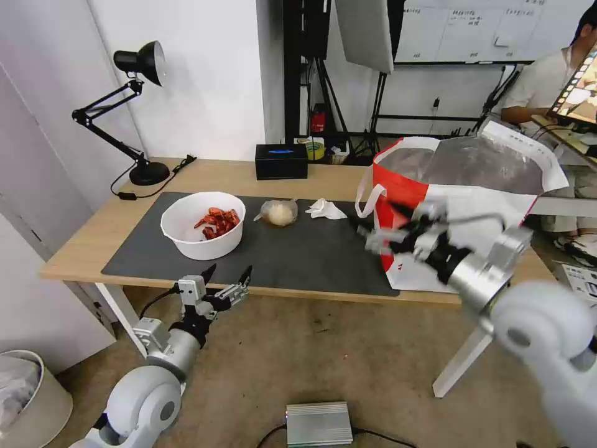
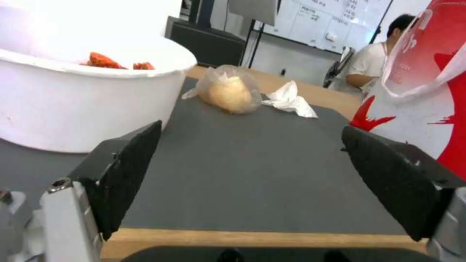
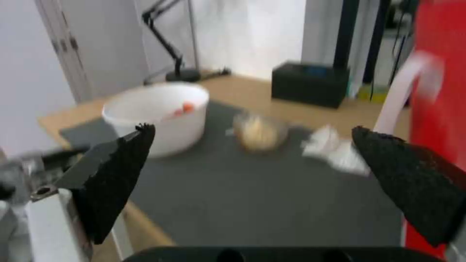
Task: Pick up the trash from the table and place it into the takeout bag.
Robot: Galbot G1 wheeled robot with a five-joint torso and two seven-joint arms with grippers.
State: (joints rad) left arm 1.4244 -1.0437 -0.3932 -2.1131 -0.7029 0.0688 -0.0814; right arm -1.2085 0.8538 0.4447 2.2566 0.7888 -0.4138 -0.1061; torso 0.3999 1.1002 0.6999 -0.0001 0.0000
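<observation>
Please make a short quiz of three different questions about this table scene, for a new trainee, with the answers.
1. True or false: the white bowl with crayfish shells stands on the dark grey mat.
2. Which lies nearer the takeout bag? A: small clear bag. B: crumpled tissue.
3. Fill in: the left gripper hangs open just off the table's near edge, below the ____.

Key
1. True.
2. B.
3. Bowl. The right gripper is open above the mat, beside the takeout bag.
</observation>
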